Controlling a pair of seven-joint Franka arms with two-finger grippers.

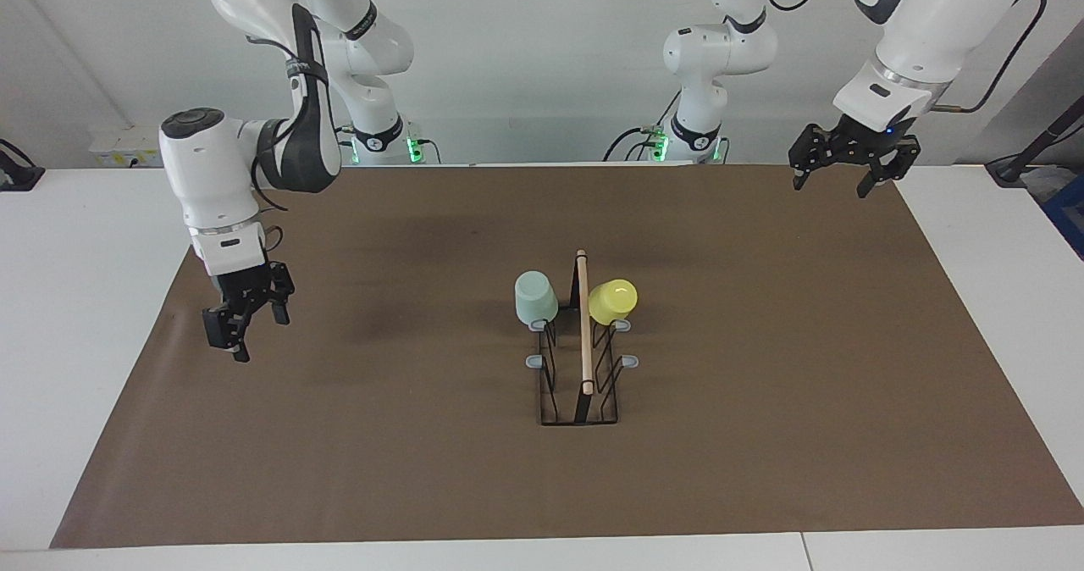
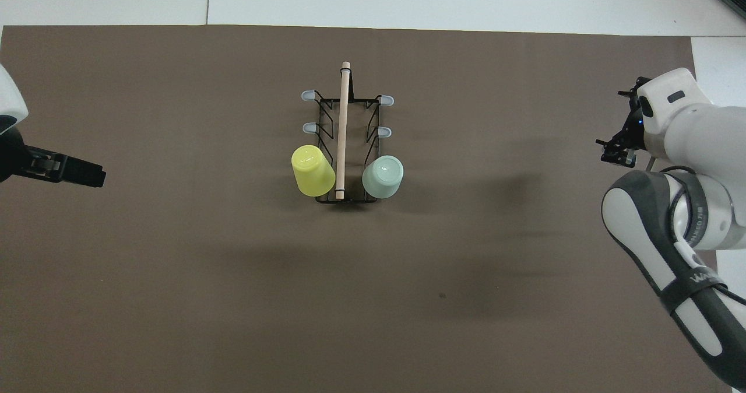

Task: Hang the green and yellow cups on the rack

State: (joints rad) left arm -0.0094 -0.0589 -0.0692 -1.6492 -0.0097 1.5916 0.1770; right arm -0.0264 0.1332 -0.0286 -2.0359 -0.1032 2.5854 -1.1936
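Rack (image 1: 580, 385) in the middle of the brown mat (image 1: 762, 435) on the white tabletop (image 1: 85, 342). Made of thin black wire, with a long wooden rod (image 1: 583, 321) along the top. Stands with one short end toward the robots.

Green cup (image 1: 535, 297) upside down on a prong at the end of the rack nearer to the robots, on the side toward the right arm's end of the tabletop. Tips outward, away from the rod. Yellow cup (image 1: 612, 300) upside down too, on the prong just across the rod, on the side toward the left arm's end. Tips outward the same way. Side by side, with the rod between, not touching each other. From overhead, round bottoms of the green cup (image 2: 383, 176) and the yellow cup (image 2: 312, 170) turned up.

Four more prongs with grey tips (image 1: 630, 360) farther from the robots than the cups, two on each side of the rod.

Left pincer (image 1: 832, 186) up in the air over the side of the mat at the left arm's end. Fingers spread wide, pinching nothing. Well apart from the rack. From overhead, only its dark tip (image 2: 87, 175) at the edge of the view.

Right pincer (image 1: 254, 334) low over the edge of the mat at the right arm's end. Points down. Fingers spread as well, pinching nothing. Well apart from the rack too. From overhead, peeks out past the white arm (image 2: 618, 153).
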